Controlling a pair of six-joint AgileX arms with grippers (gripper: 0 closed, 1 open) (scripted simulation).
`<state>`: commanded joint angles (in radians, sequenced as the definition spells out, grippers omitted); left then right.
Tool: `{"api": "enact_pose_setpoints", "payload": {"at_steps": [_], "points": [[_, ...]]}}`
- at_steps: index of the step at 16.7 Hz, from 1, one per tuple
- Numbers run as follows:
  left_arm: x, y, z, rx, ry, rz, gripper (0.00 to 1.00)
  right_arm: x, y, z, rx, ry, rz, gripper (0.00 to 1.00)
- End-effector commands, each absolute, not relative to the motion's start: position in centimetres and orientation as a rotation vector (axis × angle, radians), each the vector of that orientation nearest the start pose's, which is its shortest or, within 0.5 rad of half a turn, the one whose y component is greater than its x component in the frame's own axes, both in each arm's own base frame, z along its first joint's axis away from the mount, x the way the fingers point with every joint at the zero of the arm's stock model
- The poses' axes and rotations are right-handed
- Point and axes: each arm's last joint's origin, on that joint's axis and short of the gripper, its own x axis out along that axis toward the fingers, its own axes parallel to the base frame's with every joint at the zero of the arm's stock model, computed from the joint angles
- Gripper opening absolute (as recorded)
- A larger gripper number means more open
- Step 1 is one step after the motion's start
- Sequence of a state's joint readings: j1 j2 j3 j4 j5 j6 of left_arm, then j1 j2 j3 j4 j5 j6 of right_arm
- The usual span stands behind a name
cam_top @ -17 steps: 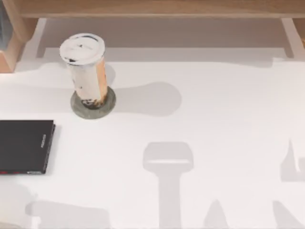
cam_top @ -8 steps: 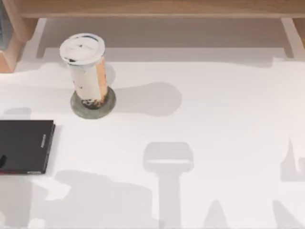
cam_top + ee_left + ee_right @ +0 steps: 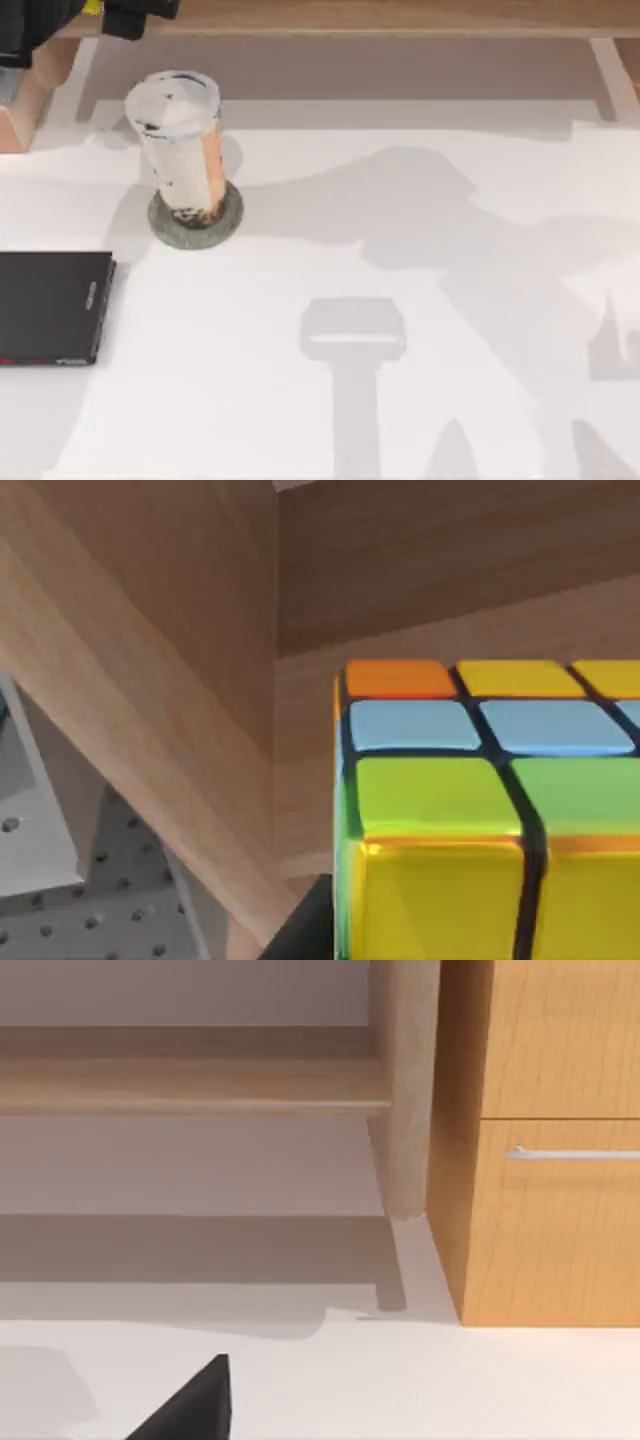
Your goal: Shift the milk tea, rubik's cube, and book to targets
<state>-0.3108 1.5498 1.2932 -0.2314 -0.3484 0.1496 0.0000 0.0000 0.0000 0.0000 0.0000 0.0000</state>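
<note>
The milk tea (image 3: 180, 150), a tall white and orange cup with a white lid, stands upright on the round grey-green target disc (image 3: 230, 222) at the back left. The black book lies flat at the left edge with nothing on it. My left arm (image 3: 60, 15) reaches in at the top view's back left corner, over the wooden shelf. Its wrist view has the rubik's cube (image 3: 480, 820) very close, with yellow, green, blue and orange faces, against wooden walls. One black fingertip (image 3: 190, 1405) of my right gripper hangs low over the white table.
A wooden shelf (image 3: 350, 15) runs along the table's back edge. In the right wrist view a wooden cabinet (image 3: 550, 1160) with a drawer handle (image 3: 570, 1152) stands beside a wooden post (image 3: 405, 1090). Broad arm shadows lie across the white table.
My left arm has come into the top view at the back left corner. A wide shadow now crosses the middle and right of the table. The cup and book have not moved.
</note>
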Motion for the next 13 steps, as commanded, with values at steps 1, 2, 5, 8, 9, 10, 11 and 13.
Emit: {"api": "enact_pose_setpoints", "payload": {"at_steps": [1,2,5,8,9,10,11,13], "points": [[35.0,-11.7,33.3,0.247,0.354,0.008,0.00,10.6,-0.1,16.0,0.000,0.000,0.000,1.00],[35.2,-13.6,35.0,0.196,0.255,0.001,0.00,10.6,-0.1,16.0,0.000,0.000,0.000,1.00],[35.2,-17.8,38.7,0.056,0.055,-0.015,0.00,10.6,-0.1,16.0,0.000,0.000,0.000,1.00],[35.5,-19.4,39.5,0.000,-0.002,-0.016,0.00,10.6,-0.1,16.0,0.000,0.000,0.000,1.00],[35.5,-19.4,39.5,0.000,-0.002,-0.016,0.00,10.6,-0.1,16.0,0.000,0.000,0.000,1.00],[35.5,-19.4,39.5,0.000,-0.002,-0.016,0.00,10.6,-0.1,16.0,0.000,0.000,0.000,1.00],[35.5,-19.4,39.5,0.000,-0.002,-0.016,0.00,10.6,-0.1,16.0,0.000,0.000,0.000,1.00],[35.4,-19.2,39.7,0.004,-0.005,-0.017,0.00,10.6,-0.1,16.0,0.000,0.000,0.000,1.00]]}}
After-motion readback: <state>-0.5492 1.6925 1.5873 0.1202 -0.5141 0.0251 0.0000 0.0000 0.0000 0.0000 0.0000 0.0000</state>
